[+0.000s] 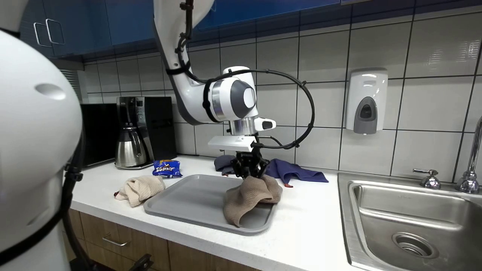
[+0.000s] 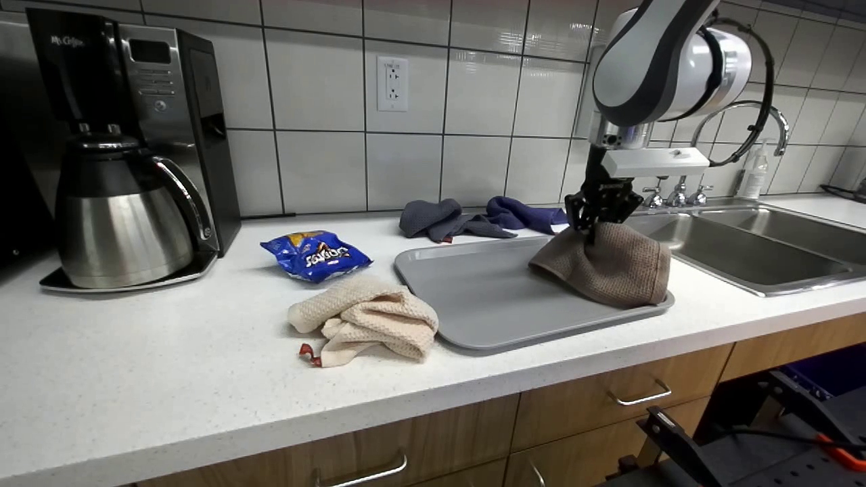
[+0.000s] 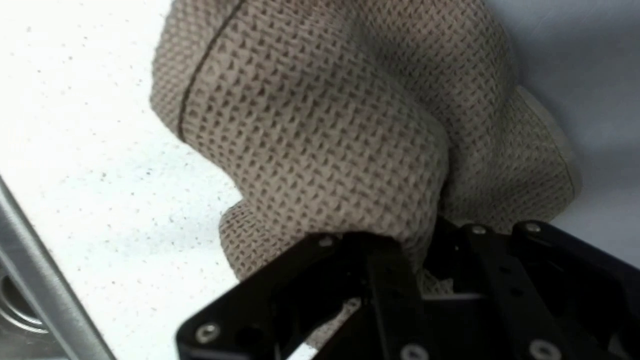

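- Brown cloth (image 3: 320, 130) lies bunched at the sink end of the grey tray (image 1: 188, 203), one flap resting on its surface and another part lapping the rim; whether any of it meets the counter (image 2: 169, 365) is unclear.
- Closed on it, the fingers (image 3: 392, 290) pinch a fold, the rest drooping loosely around them. A shallow bite on such soft fabric could let the fold slip free under a pull.
- Pressing down through the cloth, or a hem snagging on the rim, might make the tray skid.
- Behind the tray lie a dark grey cloth (image 2: 426, 220) and a purple cloth (image 2: 524, 214); the latter is near the fingers, so a backward swing could sweep it along.
- Beyond the sink end, a low-hanging corner could trail into the steel sink (image 1: 348, 210).
- Farthest off, by the opposite end, lie a beige cloth (image 2: 372, 314) and a blue snack bag (image 2: 316, 256); a skidding tray might shove the beige one.
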Controlling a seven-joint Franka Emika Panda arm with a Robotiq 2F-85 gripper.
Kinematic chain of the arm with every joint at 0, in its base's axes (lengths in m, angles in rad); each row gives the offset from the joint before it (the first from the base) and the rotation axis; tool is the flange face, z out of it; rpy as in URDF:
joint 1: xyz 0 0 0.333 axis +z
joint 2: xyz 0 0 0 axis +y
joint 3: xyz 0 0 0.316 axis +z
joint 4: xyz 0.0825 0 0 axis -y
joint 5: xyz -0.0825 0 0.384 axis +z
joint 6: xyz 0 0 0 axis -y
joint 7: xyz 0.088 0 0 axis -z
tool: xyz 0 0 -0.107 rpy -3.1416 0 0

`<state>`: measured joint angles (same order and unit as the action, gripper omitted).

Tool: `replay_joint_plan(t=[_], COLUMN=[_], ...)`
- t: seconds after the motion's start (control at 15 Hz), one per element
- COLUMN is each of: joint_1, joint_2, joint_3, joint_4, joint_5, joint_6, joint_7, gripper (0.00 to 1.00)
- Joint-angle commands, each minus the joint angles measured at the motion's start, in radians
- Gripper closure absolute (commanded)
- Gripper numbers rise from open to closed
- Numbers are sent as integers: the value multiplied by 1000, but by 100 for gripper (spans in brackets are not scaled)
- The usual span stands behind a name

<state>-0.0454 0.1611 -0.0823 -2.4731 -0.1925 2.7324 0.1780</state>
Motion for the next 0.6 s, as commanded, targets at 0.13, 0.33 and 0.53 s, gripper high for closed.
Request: replay_joint_plan(t=[0.13,0.33,0.53], joint_1=[30,34,32], joint_2=[25,0,-24], joint_3=[-31,-35,-32], joint_4=[26,18,12], joint_5=[-26,-17,-12], joint_6=[-7,-25,-34], joint_7=[29,21,12], gripper=[55,34,12])
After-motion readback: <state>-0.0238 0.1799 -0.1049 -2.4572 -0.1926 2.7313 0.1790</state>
